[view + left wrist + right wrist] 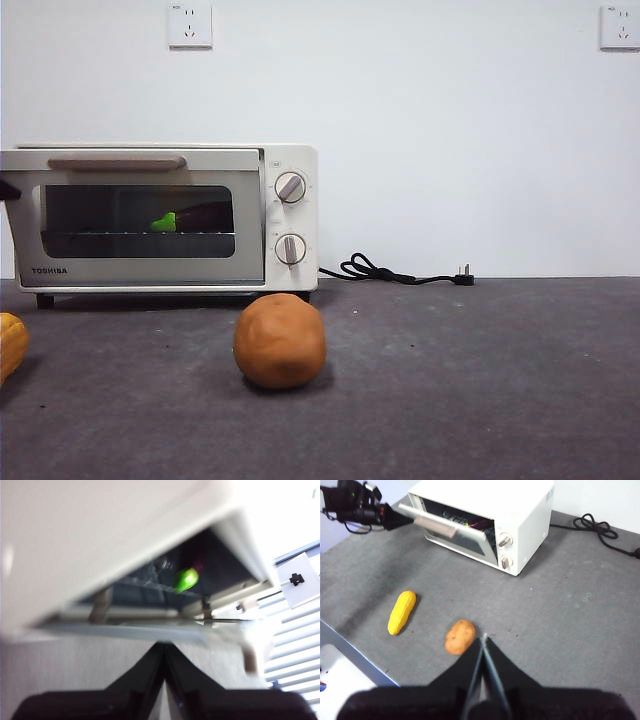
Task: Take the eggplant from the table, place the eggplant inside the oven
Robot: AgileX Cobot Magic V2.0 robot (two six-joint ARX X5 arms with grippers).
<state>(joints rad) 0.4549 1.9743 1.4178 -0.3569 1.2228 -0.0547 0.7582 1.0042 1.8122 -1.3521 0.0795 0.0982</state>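
Observation:
The eggplant (205, 215) lies on the wire rack inside the oven (290, 165), its green cap (165, 222) showing through the dark glass. In the left wrist view the cap (186, 579) shows through the gap of the door, which stands slightly ajar. From the right wrist view a strip of purple eggplant (479, 525) shows behind the tilted door of the oven (525, 505). My left gripper (164, 647) is shut and empty, right at the door's upper edge; it shows as a black tip (8, 190). My right gripper (484, 640) hangs shut and empty above the table (560, 610).
A brown potato (280, 340) sits in front of the oven. A yellow ribbed item (402, 612) lies to its left, cut by the edge of the front view. A black power cord (400, 272) trails right of the oven. A white board (340, 672) borders the table's near corner.

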